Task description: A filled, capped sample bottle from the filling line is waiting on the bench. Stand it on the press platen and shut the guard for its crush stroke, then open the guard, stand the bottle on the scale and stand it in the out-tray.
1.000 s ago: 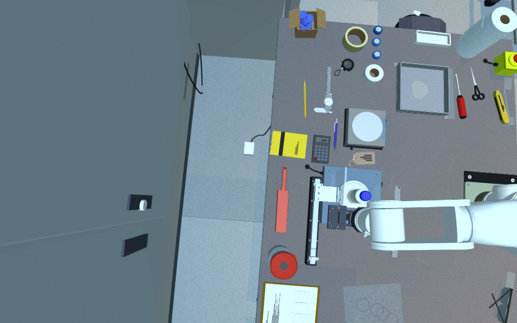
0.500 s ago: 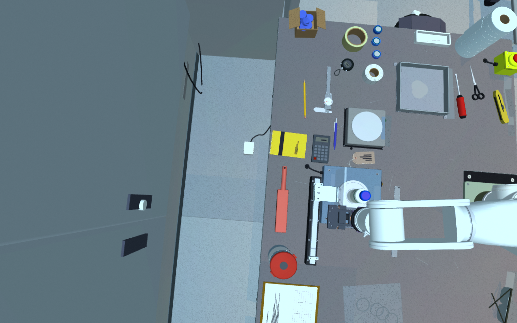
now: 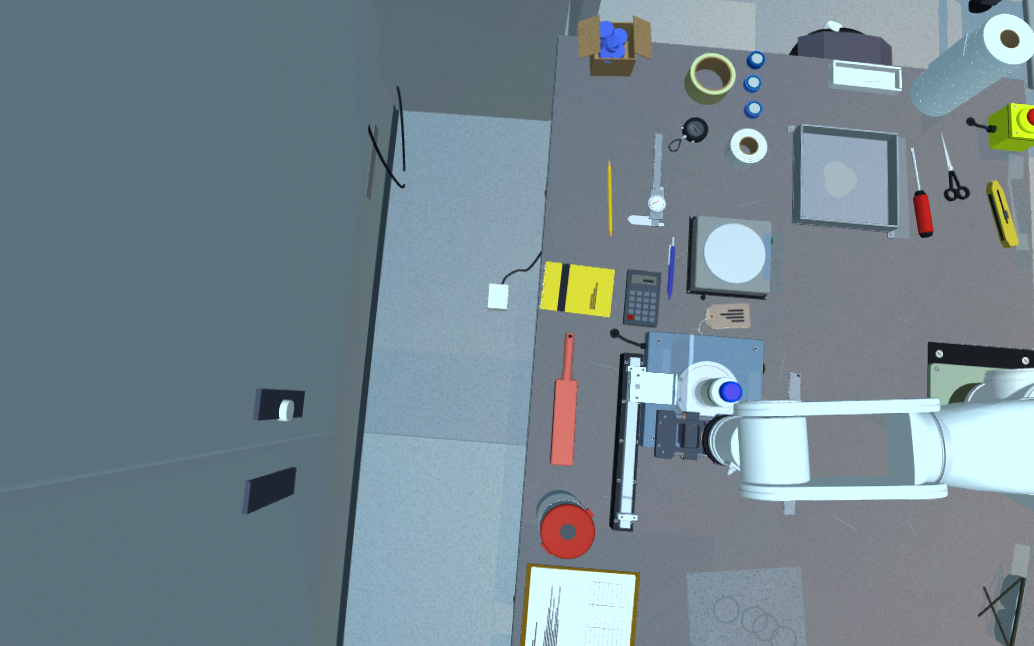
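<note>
My gripper (image 3: pixel 680 436) hangs just in front of the press (image 3: pixel 702 381), beside the guard's track, and it is shut on something I take to be the guard's handle, though the arm hides the fingertips. The sample bottle (image 3: pixel 724 391), white with a blue cap, stands upright on the round platen inside the press. The white guard panel (image 3: pixel 654 386) sits at the left of the platen on its black rail (image 3: pixel 626 442). The scale (image 3: pixel 731 256) with its round white pan lies beyond the press. The grey out-tray (image 3: pixel 844 177) is further back to the right.
A cardboard box of blue caps (image 3: pixel 613 44) stands at the far corner. A calculator (image 3: pixel 642 297), yellow pad (image 3: pixel 577 289) and pen lie left of the scale. A red paddle (image 3: pixel 564 404) and red reel (image 3: pixel 567 531) lie left of the rail. The bench edge runs down the left.
</note>
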Controlling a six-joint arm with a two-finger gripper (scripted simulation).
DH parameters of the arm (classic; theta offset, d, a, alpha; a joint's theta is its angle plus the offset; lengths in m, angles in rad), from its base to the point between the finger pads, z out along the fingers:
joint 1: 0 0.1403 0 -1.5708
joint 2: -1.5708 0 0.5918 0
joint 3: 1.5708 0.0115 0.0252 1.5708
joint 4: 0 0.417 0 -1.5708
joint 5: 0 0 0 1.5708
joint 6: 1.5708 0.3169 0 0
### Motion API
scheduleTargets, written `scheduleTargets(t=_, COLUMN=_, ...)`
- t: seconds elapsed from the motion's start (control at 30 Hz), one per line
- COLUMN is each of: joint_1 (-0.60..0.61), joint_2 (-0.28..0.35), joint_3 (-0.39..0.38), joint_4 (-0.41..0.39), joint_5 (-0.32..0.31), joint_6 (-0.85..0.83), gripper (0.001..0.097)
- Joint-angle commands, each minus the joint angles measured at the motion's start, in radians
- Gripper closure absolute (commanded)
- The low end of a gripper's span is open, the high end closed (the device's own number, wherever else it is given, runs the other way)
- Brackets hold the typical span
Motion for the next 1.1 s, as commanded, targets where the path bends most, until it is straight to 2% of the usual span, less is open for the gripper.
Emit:
scheduleTargets(t=0.0, joint_1=0.0, joint_2=-0.001, joint_3=-0.001, joint_4=0.0, joint_5=0.0, joint_6=0.0, gripper=0.0718)
scheduleTargets(t=0.4, joint_1=0.001, joint_2=-0.001, joint_3=-0.002, joint_4=0.0, joint_5=0.0, joint_6=0.001, gripper=0.0948)
scheduleTargets(t=1.07, joint_1=0.054, joint_2=0.008, joint_3=-0.016, joint_4=0.0, joint_5=0.006, joint_6=0.054, gripper=0.0948)
